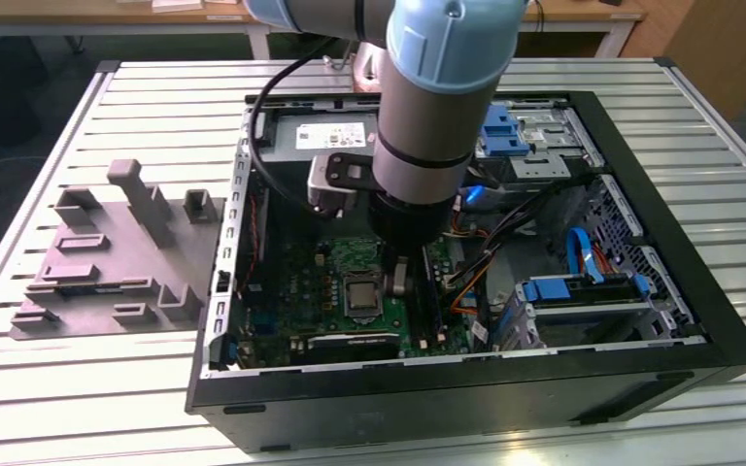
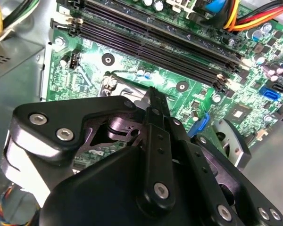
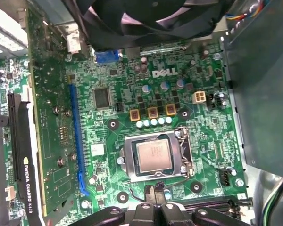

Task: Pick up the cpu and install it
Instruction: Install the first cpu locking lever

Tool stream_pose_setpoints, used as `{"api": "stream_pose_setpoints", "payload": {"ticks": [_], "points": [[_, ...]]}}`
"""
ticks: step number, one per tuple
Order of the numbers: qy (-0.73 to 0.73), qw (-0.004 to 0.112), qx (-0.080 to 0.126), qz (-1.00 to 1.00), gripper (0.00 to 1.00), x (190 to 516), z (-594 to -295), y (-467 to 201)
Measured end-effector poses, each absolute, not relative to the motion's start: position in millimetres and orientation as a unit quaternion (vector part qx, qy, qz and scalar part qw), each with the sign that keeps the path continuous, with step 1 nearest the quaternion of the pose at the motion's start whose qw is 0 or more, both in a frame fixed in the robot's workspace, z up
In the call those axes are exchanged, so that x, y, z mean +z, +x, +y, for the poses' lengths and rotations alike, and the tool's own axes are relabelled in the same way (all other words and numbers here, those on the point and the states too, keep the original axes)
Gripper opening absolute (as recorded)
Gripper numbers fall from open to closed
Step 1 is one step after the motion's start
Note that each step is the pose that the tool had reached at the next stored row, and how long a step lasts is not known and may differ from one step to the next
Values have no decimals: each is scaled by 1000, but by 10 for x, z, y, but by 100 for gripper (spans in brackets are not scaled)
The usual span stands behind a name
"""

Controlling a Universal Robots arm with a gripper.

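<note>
The cpu (image 3: 153, 157), a small silvery square with a pale rim, lies flat inside the metal-framed socket (image 3: 128, 157) of the green motherboard (image 3: 179, 94). In the exterior view the cpu (image 1: 361, 294) sits low in the open computer case, just to the exterior view's left of my gripper (image 1: 399, 279). My gripper (image 3: 154, 194) hangs a little above the board beside the socket's edge, its fingers (image 2: 155, 108) shut together with nothing between them. It does not touch the cpu.
The black case wall (image 1: 477, 388) rings the work area. A graphics card (image 3: 23, 165) stands beside the socket, and a black fan (image 3: 132, 19) lies past it. Memory slots (image 2: 155, 42), coloured cables (image 1: 477, 282) and a blue drive cage (image 1: 581, 289) are close by. A grey plastic tray (image 1: 101, 262) lies outside the case.
</note>
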State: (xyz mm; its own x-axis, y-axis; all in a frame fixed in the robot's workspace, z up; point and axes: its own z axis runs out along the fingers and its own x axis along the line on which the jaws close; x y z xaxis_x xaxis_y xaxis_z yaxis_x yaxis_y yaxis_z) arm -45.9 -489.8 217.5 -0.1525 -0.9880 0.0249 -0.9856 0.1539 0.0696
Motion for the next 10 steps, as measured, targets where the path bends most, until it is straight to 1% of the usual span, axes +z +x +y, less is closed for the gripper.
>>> {"api": "stream_pose_setpoints", "payload": {"ticks": [10], "points": [[675, 33, -17, -737, 11, 2115, -4951, -467]]}}
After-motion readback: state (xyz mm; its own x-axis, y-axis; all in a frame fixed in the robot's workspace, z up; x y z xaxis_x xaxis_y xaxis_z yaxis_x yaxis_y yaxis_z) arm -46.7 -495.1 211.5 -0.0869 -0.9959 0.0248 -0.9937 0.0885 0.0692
